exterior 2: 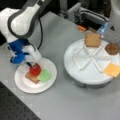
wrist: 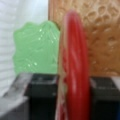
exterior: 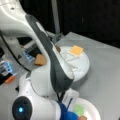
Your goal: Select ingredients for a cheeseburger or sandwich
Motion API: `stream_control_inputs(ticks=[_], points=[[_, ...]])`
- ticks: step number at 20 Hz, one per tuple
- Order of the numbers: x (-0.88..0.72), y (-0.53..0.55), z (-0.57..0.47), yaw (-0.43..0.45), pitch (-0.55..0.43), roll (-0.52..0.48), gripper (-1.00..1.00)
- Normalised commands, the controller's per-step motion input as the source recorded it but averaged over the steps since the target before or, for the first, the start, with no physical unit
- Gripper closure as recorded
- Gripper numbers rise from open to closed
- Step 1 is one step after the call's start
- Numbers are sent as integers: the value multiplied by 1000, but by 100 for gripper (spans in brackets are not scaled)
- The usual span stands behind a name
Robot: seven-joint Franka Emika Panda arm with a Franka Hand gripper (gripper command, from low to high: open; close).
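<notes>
Red disc (wrist: 73,65) stands on edge, clamped between the gripper (exterior 2: 32,65) jaws, just above a toast square (exterior 2: 32,77) and green disc (exterior 2: 45,75) on the white plate (exterior 2: 25,85); segmented tray (exterior 2: 75,68) sits apart at a front view's right.

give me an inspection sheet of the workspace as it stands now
surface: grey table, dark perforated strip at a front view's bottom left.
job's things: plate holds toast and green disc; tray holds second toast, patty, cheese.
clutter: orange piece behind the tray.
grippers: gripper over the plate, shut on red disc, held on edge above the toast.
cables: black cable along the arm.
surroundings: grey equipment at the table's far edge, dark backdrop.
</notes>
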Motion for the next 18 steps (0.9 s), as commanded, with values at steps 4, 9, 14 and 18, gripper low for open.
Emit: stream_control_inputs(ticks=[4, 9, 14, 18], points=[[110, -144, -20, 168, -49, 27, -100], [68, -165, -6, 178, -47, 29, -100], [-5, -121, 36, 178, -21, 33, -100], [-66, -5, 60, 158, 0, 23, -100]])
